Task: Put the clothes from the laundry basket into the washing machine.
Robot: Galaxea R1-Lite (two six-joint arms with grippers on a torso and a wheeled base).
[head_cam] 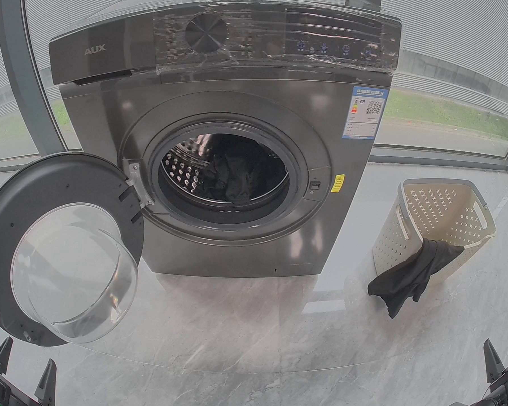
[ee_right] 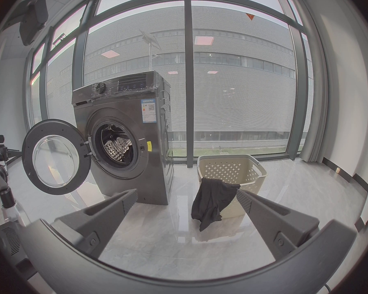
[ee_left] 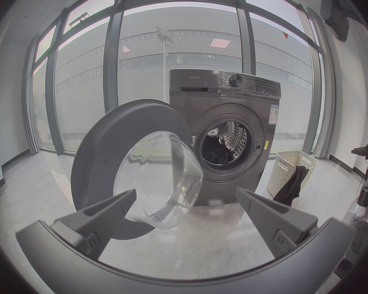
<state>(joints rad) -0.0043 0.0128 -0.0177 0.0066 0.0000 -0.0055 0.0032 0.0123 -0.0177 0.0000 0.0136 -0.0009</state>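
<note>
I'm holding left gripper (ee_left: 185, 192) and right gripper (ee_right: 185, 192) spread wide, empty, while a black garment (head_cam: 412, 274) is hanging over the laundry basket (head_cam: 390, 242) at two o'clock (washing machine (head_cam: 237, 91) at twelve).

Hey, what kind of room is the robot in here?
Probably a demo or test space, not a home laundry: a lone washing machine and laundry basket stand on a polished floor before floor-to-ceiling windows.

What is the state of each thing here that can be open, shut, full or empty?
washing machine door: swung fully open.
drum: holds dark clothes.
laundry basket: upright, black garment draped over its rim.
left gripper: open, empty.
right gripper: open, empty.
</note>
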